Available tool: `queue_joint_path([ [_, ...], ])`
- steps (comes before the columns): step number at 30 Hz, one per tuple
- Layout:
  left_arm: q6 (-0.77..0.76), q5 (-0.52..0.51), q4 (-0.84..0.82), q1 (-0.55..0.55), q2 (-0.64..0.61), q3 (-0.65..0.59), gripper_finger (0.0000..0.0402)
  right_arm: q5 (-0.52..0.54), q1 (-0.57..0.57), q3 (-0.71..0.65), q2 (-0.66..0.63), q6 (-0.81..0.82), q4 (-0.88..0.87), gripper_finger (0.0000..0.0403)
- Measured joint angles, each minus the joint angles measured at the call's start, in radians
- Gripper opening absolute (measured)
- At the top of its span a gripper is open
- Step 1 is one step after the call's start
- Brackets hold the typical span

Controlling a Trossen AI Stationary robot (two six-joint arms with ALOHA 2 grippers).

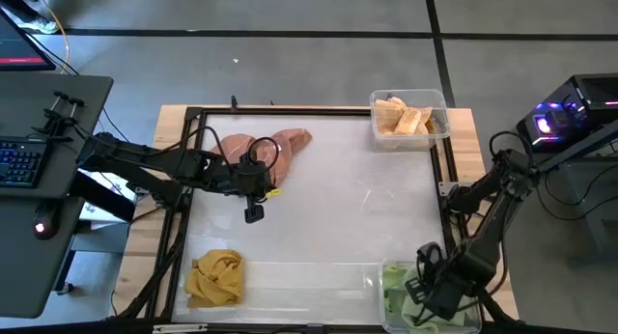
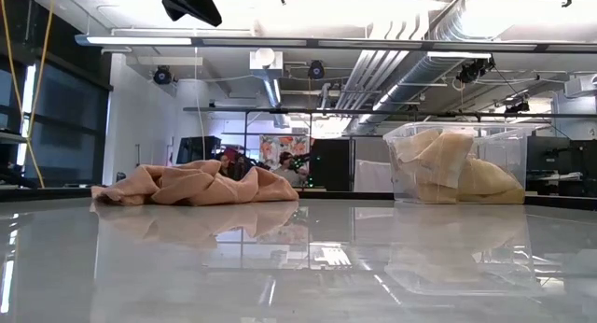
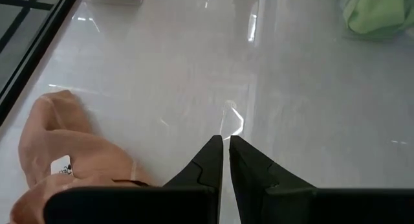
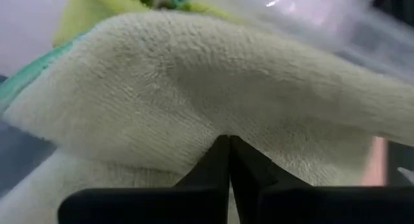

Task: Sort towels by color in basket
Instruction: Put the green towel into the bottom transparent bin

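Right gripper (image 4: pixel 228 141) fingers together, pressed into light green towel (image 4: pixel 213 94) in its bin (image 1: pixel 386 320). Left gripper (image 3: pixel 226 143) closed, empty, beside salmon towel (image 3: pixel 58 159).

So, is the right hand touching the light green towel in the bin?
Touching. In the right wrist view the right hand has its fingers shut, their tips pressed into the light green towel, with no gap visible.

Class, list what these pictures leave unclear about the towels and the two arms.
- Green towel count: right arm covers the clear near-right bin, high view.
- Whether the right gripper pinches pale green terry cloth: fingertips buried, right wrist view.
- Salmon towels: bunched, number unclear, low view.
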Motion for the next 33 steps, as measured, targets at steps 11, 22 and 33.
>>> queue_joint_path([
  [11, 0.000, 0.000, 0.000, 0.000, 0.000, 0.000, 0.0016, 0.005, 0.007, 0.030, -0.012, -0.030, 0.044, 0.0006],
  [22, 0.000, 0.000, 0.000, 0.000, 0.000, 0.000, 0.0016, 0.219, 0.028, 0.153, 0.014, -0.410, 0.388, 0.0006],
  [33, 0.000, -0.003, 0.017, 0.000, 0.000, 0.000, 0.0016, 0.093, 0.026, -0.043, 0.059, -0.164, 0.287, 0.0006],
])
